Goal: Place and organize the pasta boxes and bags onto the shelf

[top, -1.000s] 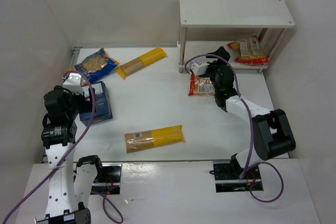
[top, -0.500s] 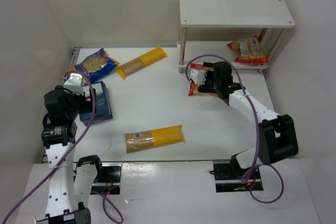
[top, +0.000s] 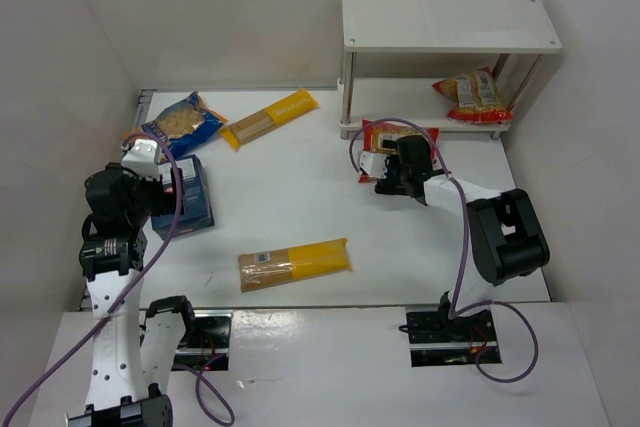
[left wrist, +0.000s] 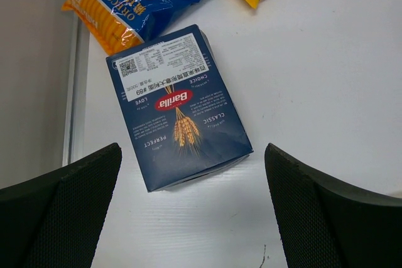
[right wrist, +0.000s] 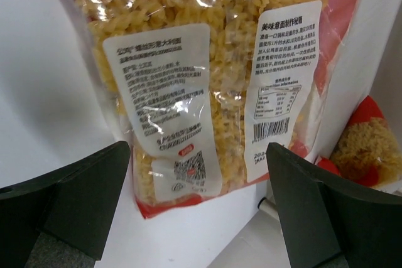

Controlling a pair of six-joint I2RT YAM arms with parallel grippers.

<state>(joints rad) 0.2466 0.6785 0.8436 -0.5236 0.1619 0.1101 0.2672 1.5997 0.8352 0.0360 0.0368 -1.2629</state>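
Shelf [top: 450, 22] at far right, one red-and-yellow bag [top: 472, 95] lying on its lower board [top: 400, 94]. Second red-and-yellow bag [right wrist: 213, 80] just beside shelf's near-left corner, printed labels facing wrist camera. Its near end sits between right gripper [right wrist: 198, 149] fingers, which are spread wide, clamping nothing; contact unclear. Dark blue box [left wrist: 179, 108] flat on table [left wrist: 314, 61] below left gripper [left wrist: 191, 152]. Fingers there parted narrower than box, empty.
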